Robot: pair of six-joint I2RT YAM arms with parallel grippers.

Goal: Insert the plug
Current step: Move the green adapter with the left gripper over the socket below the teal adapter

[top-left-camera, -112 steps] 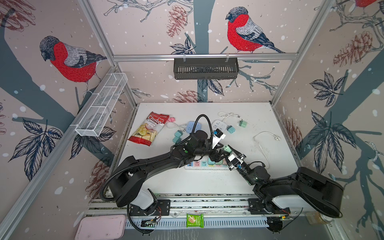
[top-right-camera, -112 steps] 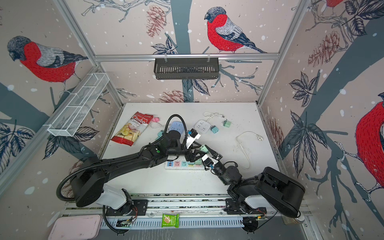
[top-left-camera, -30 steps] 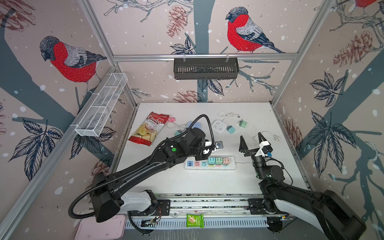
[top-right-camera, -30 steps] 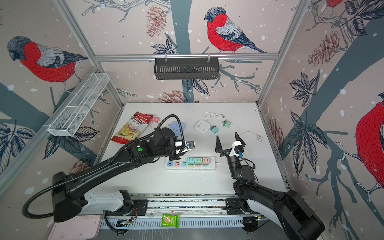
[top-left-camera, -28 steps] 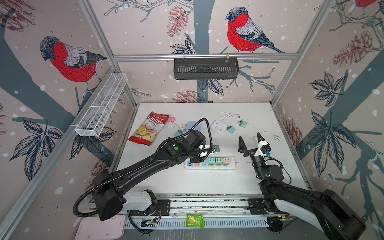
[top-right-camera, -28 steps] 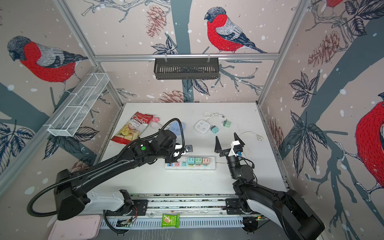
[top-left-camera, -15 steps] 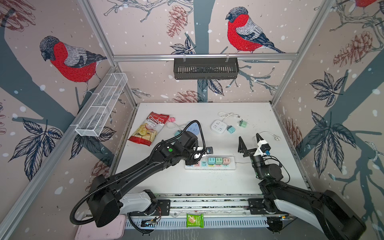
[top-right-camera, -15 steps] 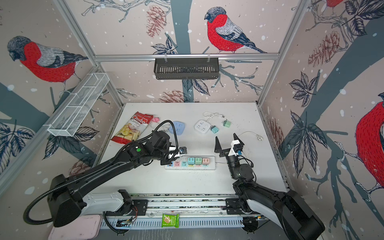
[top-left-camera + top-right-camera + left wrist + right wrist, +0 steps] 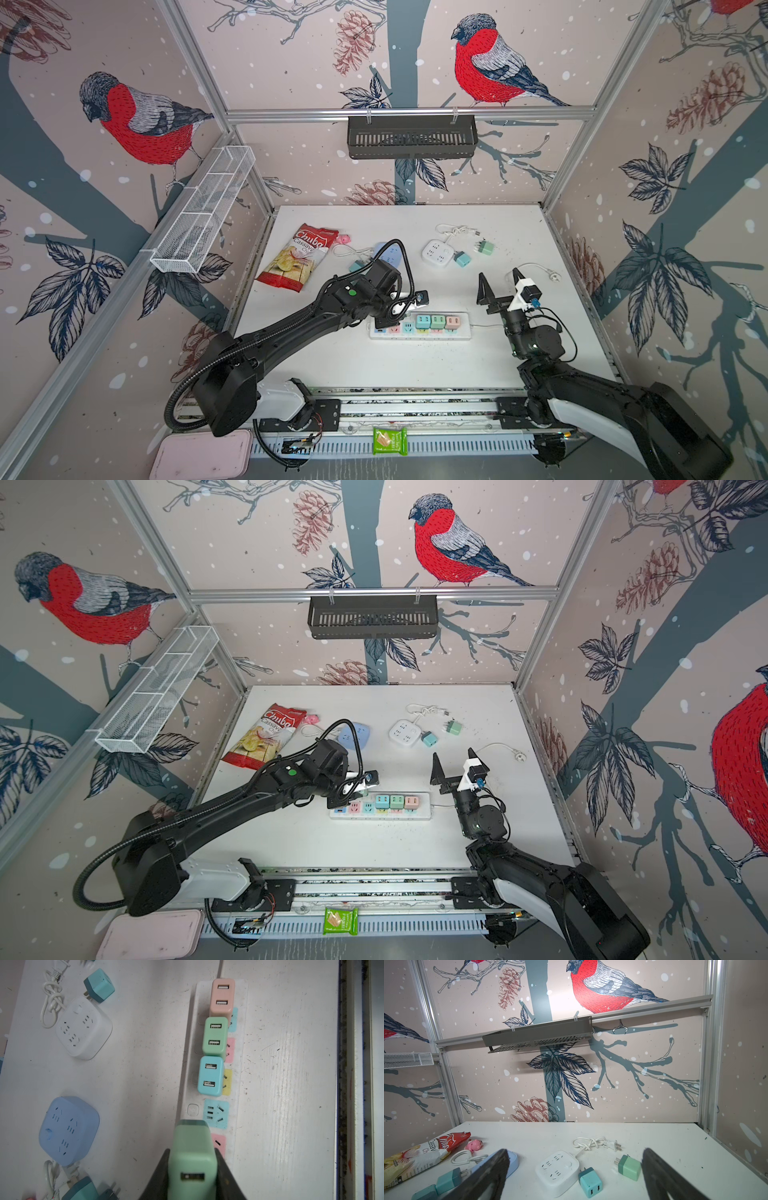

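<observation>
Far left on the table (image 9: 415,374) lies a red chips bag (image 9: 299,257), with a small pink toy (image 9: 344,239) just beyond its far corner. A blue rounded socket block (image 9: 68,1130) sits right of the bag.

My left gripper (image 9: 192,1167) is clenched on a pale green plug (image 9: 191,1147), one black finger on each of its sides. I hold it over the left end of the white power strip (image 9: 464,331). In my left wrist view the plug partly covers the pink socket (image 9: 218,1145), and its front end reaches beside the empty blue socket (image 9: 216,1113). Its prongs are not in any slot.

Further right along the strip, three adapters stand plugged in side by side: blue (image 9: 423,322), green (image 9: 437,321) and pink (image 9: 452,322).

Toward the far side, a white square socket block (image 9: 437,253) rests with its knotted cord (image 9: 455,230) behind it. A teal adapter (image 9: 461,258) lies just beside it and a green adapter (image 9: 485,248) a little further right.

My right gripper (image 9: 498,274) is released, jaws spread wide and grasping nothing. It is raised off the table, right of the strip and apart from it. A loose white cable (image 9: 536,268) lies on the table to its right.
</observation>
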